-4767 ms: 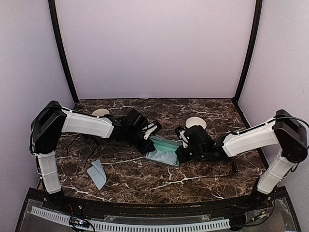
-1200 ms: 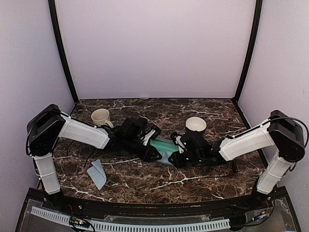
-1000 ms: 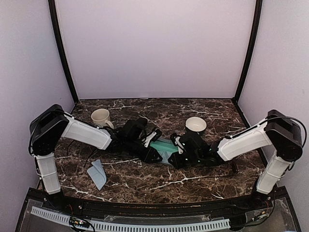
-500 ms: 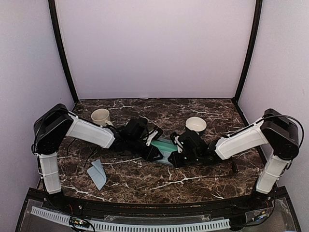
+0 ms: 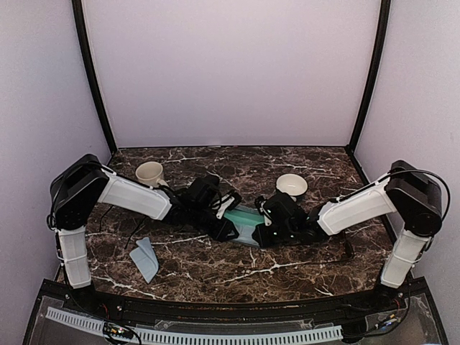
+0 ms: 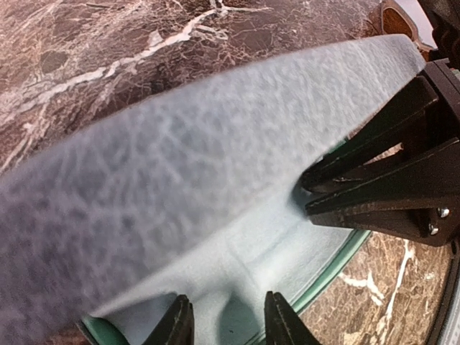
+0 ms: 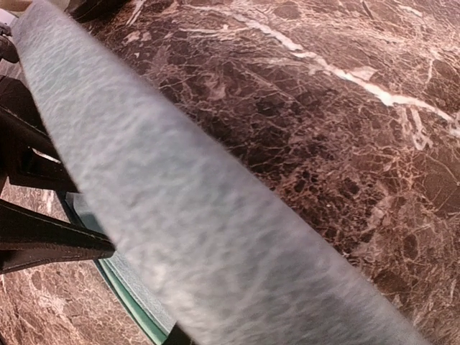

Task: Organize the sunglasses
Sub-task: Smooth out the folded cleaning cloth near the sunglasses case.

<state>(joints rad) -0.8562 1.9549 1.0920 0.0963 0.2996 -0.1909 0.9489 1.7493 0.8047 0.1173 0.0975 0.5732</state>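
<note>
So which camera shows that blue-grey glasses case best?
Left wrist: the blue-grey case fills the frame, its lid raised over a pale lining and green rim. The top view shows it small and partly hidden; the right wrist shows mostly blurred lid.

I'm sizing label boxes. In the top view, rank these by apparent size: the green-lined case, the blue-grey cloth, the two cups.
1. Blue-grey cloth and green-lined case: too close to rank, because the case is partly covered.
2. Left cup and right cup: alike.

Marble table (image 5: 316, 159), left cream cup (image 5: 149, 172), right cream cup (image 5: 292, 185), teal-lined case (image 5: 245, 222) mid-table, blue-grey flat piece (image 5: 146, 259) front left.
</note>
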